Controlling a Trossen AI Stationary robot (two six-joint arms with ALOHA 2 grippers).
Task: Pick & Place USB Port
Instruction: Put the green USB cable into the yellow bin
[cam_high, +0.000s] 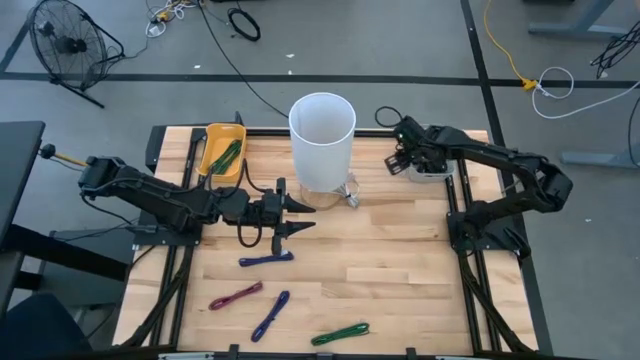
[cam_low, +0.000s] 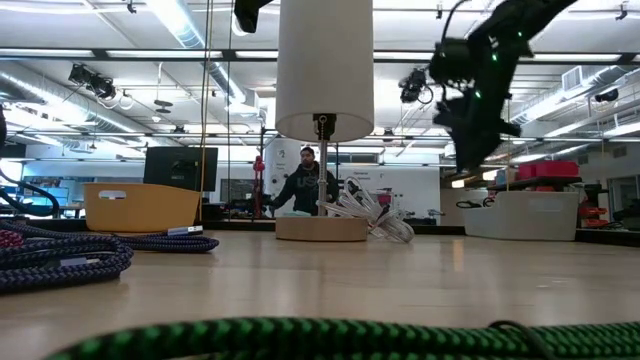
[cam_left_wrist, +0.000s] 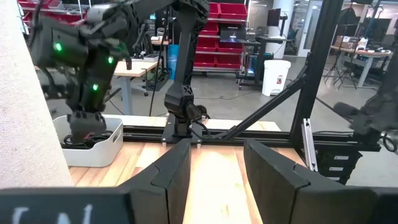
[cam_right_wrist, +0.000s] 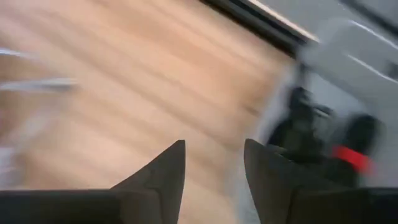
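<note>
White bin (cam_high: 430, 168) under right gripper (cam_high: 398, 160) from above, person (cam_low: 306, 186) low view only

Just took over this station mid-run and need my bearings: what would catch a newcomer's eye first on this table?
The tall white lamp shade stands at the table's far middle, dwarfing everything. The left gripper, fingers open and empty, sits just in front of its base, while the right gripper hovers at the white bin in the far right corner. Braided cables lie scattered along the near side: blue, maroon and green.
</note>
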